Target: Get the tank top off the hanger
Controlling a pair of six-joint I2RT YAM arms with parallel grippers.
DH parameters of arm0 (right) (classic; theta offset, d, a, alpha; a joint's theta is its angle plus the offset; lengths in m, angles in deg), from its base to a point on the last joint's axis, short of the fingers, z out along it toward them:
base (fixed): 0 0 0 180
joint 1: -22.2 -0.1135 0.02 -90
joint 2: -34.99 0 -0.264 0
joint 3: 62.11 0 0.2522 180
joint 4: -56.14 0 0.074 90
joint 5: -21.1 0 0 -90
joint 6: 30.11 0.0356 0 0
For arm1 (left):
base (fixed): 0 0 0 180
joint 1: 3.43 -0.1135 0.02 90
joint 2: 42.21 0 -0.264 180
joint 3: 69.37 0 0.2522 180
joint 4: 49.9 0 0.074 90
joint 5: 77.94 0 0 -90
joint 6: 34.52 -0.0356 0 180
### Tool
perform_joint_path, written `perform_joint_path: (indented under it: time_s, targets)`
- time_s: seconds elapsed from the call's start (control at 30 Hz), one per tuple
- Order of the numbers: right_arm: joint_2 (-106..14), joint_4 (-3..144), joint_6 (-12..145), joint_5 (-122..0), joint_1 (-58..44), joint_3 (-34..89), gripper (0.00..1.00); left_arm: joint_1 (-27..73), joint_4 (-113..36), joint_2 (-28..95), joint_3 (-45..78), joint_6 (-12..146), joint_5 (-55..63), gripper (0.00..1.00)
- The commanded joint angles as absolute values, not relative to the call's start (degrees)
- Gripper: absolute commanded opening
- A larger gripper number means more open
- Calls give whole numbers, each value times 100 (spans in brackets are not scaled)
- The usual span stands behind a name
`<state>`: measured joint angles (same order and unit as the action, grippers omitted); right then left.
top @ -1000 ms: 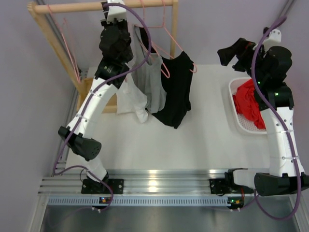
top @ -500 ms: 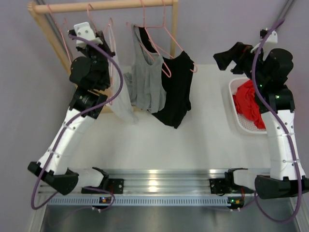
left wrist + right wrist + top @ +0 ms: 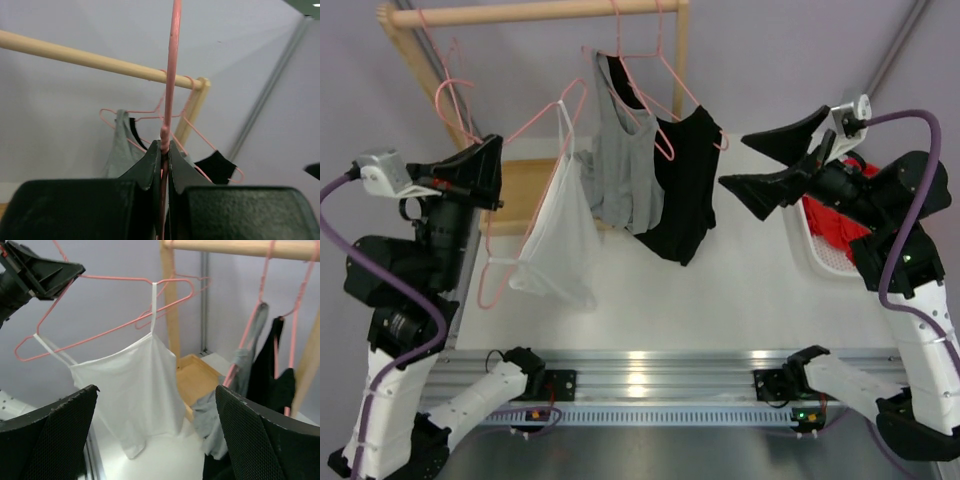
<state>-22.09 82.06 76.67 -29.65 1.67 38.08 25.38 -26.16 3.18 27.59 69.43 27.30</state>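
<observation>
A white tank top (image 3: 555, 240) hangs by its straps on a pink hanger (image 3: 525, 130) that is off the rail and tilted over the table's left side. My left gripper (image 3: 488, 165) is shut on the hanger's wire, which shows clamped between the fingers in the left wrist view (image 3: 164, 145). My right gripper (image 3: 735, 160) is open and empty to the right of the hanging clothes, pointing left. In the right wrist view the gripper (image 3: 156, 390) faces the white top (image 3: 132, 390) and the hanger (image 3: 100, 335) from a distance.
A wooden rail (image 3: 520, 12) at the back carries a grey top (image 3: 620, 170) and a black top (image 3: 685, 190) on pink hangers. An empty pink hanger (image 3: 450, 95) is at the left. A white basket (image 3: 812, 255) of red cloth stands at the right. A wooden base (image 3: 525, 190) lies under the rail.
My left arm has pulled the hanger with the white top off the rail and swung it down and left. My right gripper has moved left towards the clothes.
</observation>
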Motion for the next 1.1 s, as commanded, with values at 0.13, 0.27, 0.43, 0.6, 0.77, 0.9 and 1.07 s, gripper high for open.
perform_joint_path:
  time_s: [0.13, 0.27, 0.43, 0.6, 0.77, 0.9, 1.07]
  targets:
    - [-2284, 7158, 7203, -2908, -1145, 3084, 100, 2531, -2172, -283, 2806, 7875, 215, 0]
    - [-2231, 6176, 7254, -2952, -1734, 2619, 99, 2531, -2181, -380, 2911, 8113, -437, 0]
    - [-2319, 5391, 7649, -3040, -2033, 2117, 99, 2531, -2172, -468, 2894, 8184, -517, 0]
    - [-2424, 4346, 8063, -3189, -2139, 1581, 100, 2522, -2190, -459, 2947, 8254, -640, 0]
    - [-2731, 3651, 8116, -3452, -2490, 1379, 98, 2522, -2190, -503, 2947, 8351, -666, 0]
    - [-3004, 3044, 8414, -3348, -2605, 1325, 99, 2522, -2190, -573, 2903, 8343, -587, 0]
    - [-3286, 3421, 8284, -3382, -2824, 1651, 91, 2513, -2190, -565, 2911, 8369, -587, 0]
